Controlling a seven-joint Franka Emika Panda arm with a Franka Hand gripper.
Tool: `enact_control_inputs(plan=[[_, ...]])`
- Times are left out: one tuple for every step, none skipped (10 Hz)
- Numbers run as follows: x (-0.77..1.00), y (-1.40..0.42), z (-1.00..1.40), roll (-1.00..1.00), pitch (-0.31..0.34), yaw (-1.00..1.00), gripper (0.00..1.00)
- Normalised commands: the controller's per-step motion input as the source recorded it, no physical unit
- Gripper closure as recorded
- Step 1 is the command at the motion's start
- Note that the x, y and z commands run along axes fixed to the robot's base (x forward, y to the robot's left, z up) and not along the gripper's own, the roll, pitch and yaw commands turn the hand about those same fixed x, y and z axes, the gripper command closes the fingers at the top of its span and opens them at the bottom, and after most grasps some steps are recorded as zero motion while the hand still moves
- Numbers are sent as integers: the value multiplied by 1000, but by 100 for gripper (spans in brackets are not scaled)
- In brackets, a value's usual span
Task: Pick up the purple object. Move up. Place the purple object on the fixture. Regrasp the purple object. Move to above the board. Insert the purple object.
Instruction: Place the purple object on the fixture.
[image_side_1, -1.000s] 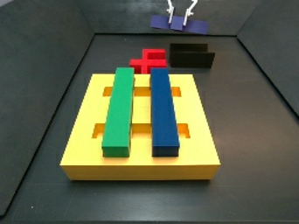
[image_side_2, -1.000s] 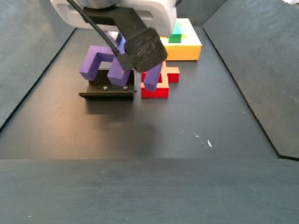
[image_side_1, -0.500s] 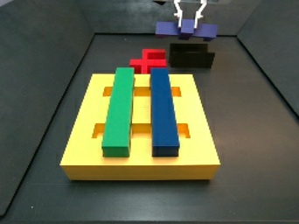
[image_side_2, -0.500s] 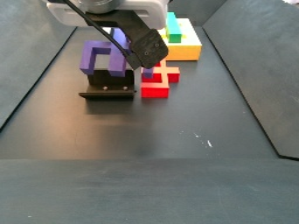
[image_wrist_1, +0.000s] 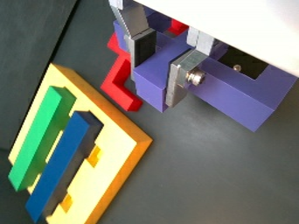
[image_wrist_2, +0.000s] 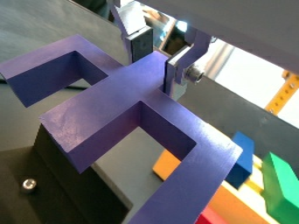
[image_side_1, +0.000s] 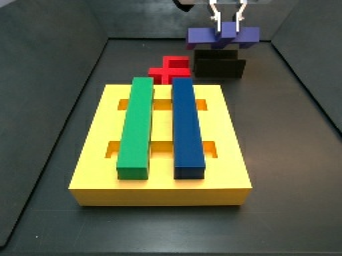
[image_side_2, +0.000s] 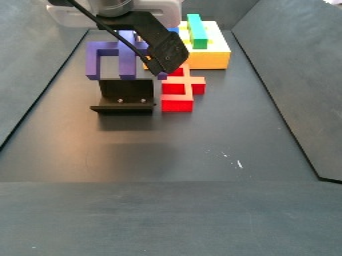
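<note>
The purple object (image_side_1: 207, 38) is a cross-like block with a central stub, hanging level right over the black fixture (image_side_1: 221, 66). My gripper (image_side_1: 227, 22) comes down from above and is shut on the stub. In both wrist views the silver fingers clamp the stub from two sides: gripper (image_wrist_1: 162, 70), gripper (image_wrist_2: 160, 66). The purple object (image_wrist_2: 105, 105) spreads over the top of the fixture (image_wrist_2: 59, 175); whether they touch I cannot tell. In a side view the purple object (image_side_2: 104, 60) stands just above the fixture (image_side_2: 123, 92). The yellow board (image_side_1: 94, 150) lies nearer the front.
A red cross-shaped block (image_side_1: 170, 68) lies on the floor beside the fixture, between it and the board. A long green bar (image_side_1: 136, 125) and a long dark-blue bar (image_side_1: 187, 125) sit in the board's slots. Dark walls enclose the floor on both sides.
My gripper has carried the purple object sideways at about the same height, still roughly over the fixture.
</note>
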Motion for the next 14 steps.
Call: enact_control_inputs(plan=[[831, 266, -446, -583, 277, 0, 100], [814, 277, -454, -566, 277, -9, 100], [837, 360, -471, -343, 317, -57, 100], [866, 394, -300, -189, 369, -54, 100], [880, 286, -134, -29, 400, -14, 100], [837, 217, -80, 0, 386, 0, 100], [811, 143, -60, 0, 386, 0, 100], [831, 0, 0, 0, 406, 0, 100], [857, 0, 0, 0, 380, 0, 100], [894, -29, -54, -37, 357, 0, 100], [917, -23, -114, -86, 351, -63, 100], [854, 0, -134, -129, 297, -154, 100], [766, 0, -114, -303, 194, -303, 100], [506, 126, -157, -557, 0, -277, 100]])
